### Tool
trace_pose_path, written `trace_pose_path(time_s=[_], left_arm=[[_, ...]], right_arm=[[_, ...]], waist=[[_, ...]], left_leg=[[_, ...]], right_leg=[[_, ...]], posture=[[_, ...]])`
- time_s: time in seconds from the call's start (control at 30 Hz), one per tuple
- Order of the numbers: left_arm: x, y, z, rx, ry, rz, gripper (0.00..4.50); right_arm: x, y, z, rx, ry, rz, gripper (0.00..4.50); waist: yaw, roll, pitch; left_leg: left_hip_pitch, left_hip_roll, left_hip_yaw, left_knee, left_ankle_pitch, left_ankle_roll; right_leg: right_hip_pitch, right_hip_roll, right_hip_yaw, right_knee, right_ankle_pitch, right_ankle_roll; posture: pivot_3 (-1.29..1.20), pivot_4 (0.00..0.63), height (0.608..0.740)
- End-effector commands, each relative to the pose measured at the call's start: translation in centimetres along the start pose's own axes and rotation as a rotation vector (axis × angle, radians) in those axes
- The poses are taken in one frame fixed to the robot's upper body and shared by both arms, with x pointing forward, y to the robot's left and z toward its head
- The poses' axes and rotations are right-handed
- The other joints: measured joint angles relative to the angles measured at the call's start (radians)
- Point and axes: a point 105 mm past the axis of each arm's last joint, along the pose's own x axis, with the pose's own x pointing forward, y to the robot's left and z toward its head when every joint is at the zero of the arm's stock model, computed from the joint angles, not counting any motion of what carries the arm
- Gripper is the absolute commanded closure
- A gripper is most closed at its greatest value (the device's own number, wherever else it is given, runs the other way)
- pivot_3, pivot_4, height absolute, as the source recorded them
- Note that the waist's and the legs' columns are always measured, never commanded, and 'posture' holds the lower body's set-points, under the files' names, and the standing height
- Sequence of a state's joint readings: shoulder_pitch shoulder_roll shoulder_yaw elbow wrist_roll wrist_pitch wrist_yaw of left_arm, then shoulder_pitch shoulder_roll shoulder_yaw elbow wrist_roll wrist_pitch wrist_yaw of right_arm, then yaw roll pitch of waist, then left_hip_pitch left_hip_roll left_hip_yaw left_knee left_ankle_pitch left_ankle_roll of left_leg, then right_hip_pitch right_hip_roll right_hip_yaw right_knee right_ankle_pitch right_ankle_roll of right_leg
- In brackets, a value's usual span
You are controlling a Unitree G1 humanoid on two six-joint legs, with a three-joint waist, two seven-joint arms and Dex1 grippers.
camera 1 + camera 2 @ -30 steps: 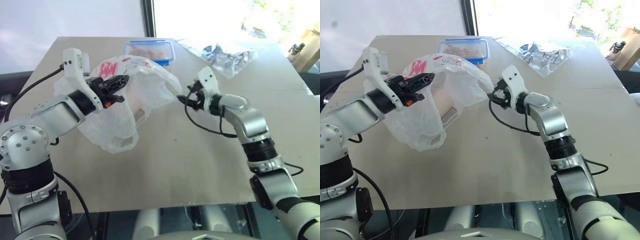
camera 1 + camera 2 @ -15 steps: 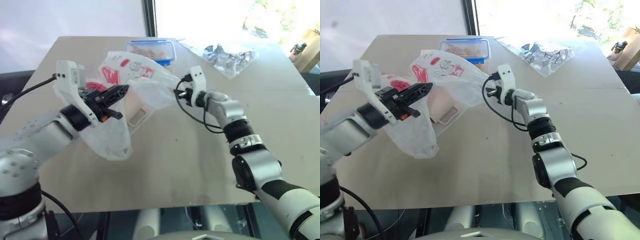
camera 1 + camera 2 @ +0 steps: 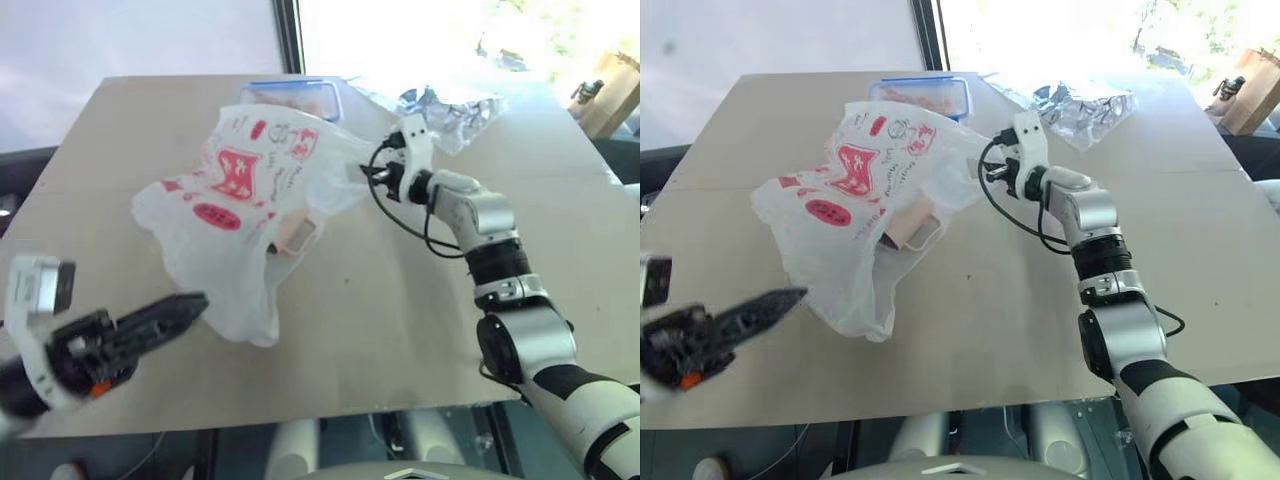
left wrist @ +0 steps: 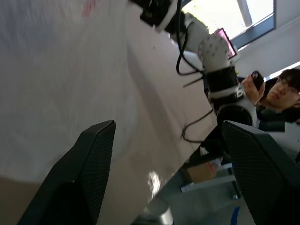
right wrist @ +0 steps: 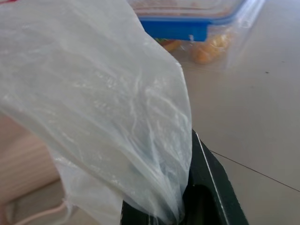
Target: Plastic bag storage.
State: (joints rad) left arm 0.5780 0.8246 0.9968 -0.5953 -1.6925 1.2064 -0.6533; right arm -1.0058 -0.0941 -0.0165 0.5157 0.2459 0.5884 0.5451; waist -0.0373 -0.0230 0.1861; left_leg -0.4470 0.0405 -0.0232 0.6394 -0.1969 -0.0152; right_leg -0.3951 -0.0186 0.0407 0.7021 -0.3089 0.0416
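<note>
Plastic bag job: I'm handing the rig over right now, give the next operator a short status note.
Left tool: open, empty, near the table's front left edge, apart from the plastic bag.
Right tool: shut on the plastic bag's right edge; in the right wrist view the film runs down between its fingers.
Bag: spread on the table, printed side up, a beige cup showing through it. Clear box with blue lid and crumpled wrapper lie beyond it.
Done: right-side grip only.
Left: gather or fold the bag and store it; no part is compacted yet.
</note>
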Motion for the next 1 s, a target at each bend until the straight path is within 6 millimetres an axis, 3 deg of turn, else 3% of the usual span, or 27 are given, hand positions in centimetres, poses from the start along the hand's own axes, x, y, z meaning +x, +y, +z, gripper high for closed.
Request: trace_pose_path(time_s=[0.03, 0.2, 0.47, 0.57, 0.63, 0.7, 0.8, 1.0], left_arm=[[1.1, -0.3, -3.0, 0.071, 0.072, 0.02, 0.71], [2.9, 1.7, -4.3, 0.102, 0.005, 0.12, 0.71], [8.9, 2.6, -2.8, 0.113, -0.161, 0.093, 0.71], [10.4, 3.0, -2.0, 0.117, -0.19, 0.08, 1.55], [10.9, 2.4, -1.0, 0.077, -0.248, 0.024, 2.48], [10.5, 1.0, 1.2, -0.021, -0.367, -0.099, 3.32], [8.5, -2.4, 6.3, -0.142, -0.528, -0.37, 4.35], [4.8, -5.5, 19.0, 0.025, -0.884, -0.555, 4.35]], right_arm=[[-0.2, 0.7, 1.7, -0.008, -0.057, 0.014, 4.5], [-0.1, 1.2, 1.9, -0.015, -0.047, 0.024, 4.5], [-0.3, 1.6, 1.7, -0.019, -0.025, 0.015, 4.5], [-0.7, 1.3, 1.6, -0.022, -0.018, -0.001, 4.5], [-1.0, 1.0, 1.7, -0.017, -0.023, -0.011, 4.5], [-1.5, 0.8, 2.5, 0.0, -0.051, -0.012, 4.5], [-2.8, 0.8, 5.8, 0.108, -0.169, 0.029, 4.5], [-7.7, 1.4, 16.1, 0.232, -0.472, 0.176, 4.5]], waist=[[-0.001, 0.001, -0.001], [0.0, 0.002, -0.002], [0.001, 0.004, -0.004], [0.001, 0.004, -0.004], [0.0, 0.004, -0.004], [0.0, 0.005, -0.004], [0.004, 0.004, -0.004], [0.026, 0.006, -0.002]], left_leg=[[0.0, 0.0, 0.0, 0.0, 0.0, 0.0], [0.0, 0.0, 0.0, -0.001, 0.0, 0.0], [0.0, 0.001, -0.001, -0.001, 0.0, 0.0], [0.0, 0.0, -0.001, -0.001, 0.001, 0.0], [0.0, 0.0, -0.001, -0.001, 0.001, 0.001], [0.0, 0.0, -0.001, -0.001, 0.001, 0.001], [-0.002, 0.003, -0.003, 0.0, 0.001, 0.001], [-0.002, -0.001, -0.001, 0.006, 0.001, 0.002]], right_leg=[[0.0, 0.0, 0.0, -0.002, 0.001, -0.002], [0.001, 0.001, 0.0, -0.003, 0.002, -0.003], [0.001, 0.001, 0.001, -0.003, 0.002, -0.002], [0.001, 0.001, 0.001, -0.002, 0.002, -0.002], [0.001, 0.001, 0.001, -0.003, 0.002, -0.002], [0.001, 0.001, 0.001, -0.003, 0.002, -0.002], [0.001, 0.0, 0.0, -0.002, 0.002, -0.002], [0.002, 0.002, -0.003, 0.0, 0.002, -0.002]], posture=[[0.0, 0.15, 0.74], [0.0, 0.15, 0.74], [0.0, 0.15, 0.74], [0.0, 0.15, 0.74], [0.0, 0.15, 0.74], [0.0, 0.15, 0.74], [0.0, 0.15, 0.74], [0.0, 0.15, 0.74]])
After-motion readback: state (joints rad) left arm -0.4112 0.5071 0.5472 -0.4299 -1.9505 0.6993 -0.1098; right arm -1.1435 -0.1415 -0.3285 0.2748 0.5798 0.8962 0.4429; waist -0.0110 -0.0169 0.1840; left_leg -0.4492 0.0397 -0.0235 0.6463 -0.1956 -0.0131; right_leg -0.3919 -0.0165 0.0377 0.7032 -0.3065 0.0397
